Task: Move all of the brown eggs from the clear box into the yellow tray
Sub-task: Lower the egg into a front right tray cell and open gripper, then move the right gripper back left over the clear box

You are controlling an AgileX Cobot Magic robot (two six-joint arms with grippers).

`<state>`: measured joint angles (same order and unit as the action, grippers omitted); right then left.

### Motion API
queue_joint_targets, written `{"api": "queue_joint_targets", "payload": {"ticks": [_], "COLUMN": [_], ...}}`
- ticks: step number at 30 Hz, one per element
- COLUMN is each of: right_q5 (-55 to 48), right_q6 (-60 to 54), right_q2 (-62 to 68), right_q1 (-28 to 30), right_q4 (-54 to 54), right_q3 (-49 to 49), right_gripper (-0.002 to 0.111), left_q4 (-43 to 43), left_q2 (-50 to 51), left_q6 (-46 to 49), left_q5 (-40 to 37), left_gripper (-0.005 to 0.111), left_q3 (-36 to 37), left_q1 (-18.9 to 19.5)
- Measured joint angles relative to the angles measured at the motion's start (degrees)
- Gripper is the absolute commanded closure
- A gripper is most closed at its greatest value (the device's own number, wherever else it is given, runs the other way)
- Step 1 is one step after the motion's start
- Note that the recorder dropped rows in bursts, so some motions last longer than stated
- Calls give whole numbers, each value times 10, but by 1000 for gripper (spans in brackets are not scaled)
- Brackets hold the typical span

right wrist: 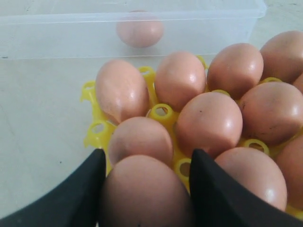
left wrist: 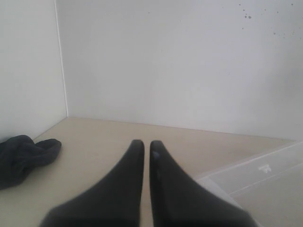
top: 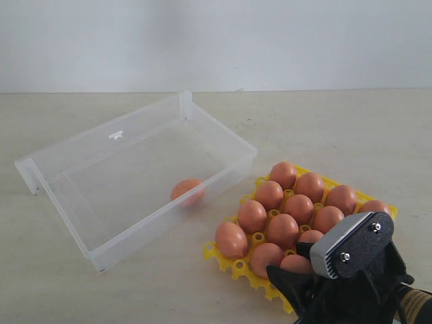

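The yellow tray point(top: 239, 267) sits at the front right, its cups filled with several brown eggs point(top: 283, 228). My right gripper point(top: 300, 273) hangs over the tray's near corner, shut on a brown egg point(right wrist: 144, 194) with a black finger pressed against each side, just above the tray point(right wrist: 94, 137). One more brown egg point(top: 187, 192) lies alone in the clear box point(top: 223, 135) on the left, and shows through the box wall point(right wrist: 213, 19) in the right wrist view. My left gripper point(left wrist: 147, 144) is shut on nothing, high over bare table beside the box's corner point(left wrist: 265, 175). It is out of the exterior view.
A dark cloth point(left wrist: 23, 158) lies on the table near a wall corner in the left wrist view. White walls bound the table at the back. Bare tabletop point(top: 337, 128) stretches behind the tray and to the right of the box.
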<state>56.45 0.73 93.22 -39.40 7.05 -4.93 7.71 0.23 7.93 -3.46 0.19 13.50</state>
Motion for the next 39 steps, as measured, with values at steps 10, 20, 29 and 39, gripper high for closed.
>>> {"api": "queue_joint_targets", "payload": {"ticks": [10, 20, 29, 39], "right_q5": [-4, -16, 123, -252], "right_q6": [-7, -7, -7, 41], "right_q2": [0, 0, -1, -35], "right_q1": [0, 0, 0, 12], "right_q4": [-2, 7, 96, 47], "right_q3": [0, 0, -13, -342], "right_gripper": [60, 50, 50, 89], "left_q4": [0, 0, 0, 0], "left_q2": [0, 0, 0, 0], "left_q6": [0, 0, 0, 0], "left_q5": [0, 0, 0, 0], "left_gripper": [103, 103, 103, 103], "left_q3": [0, 0, 0, 0], "left_q1": [0, 0, 0, 0]}}
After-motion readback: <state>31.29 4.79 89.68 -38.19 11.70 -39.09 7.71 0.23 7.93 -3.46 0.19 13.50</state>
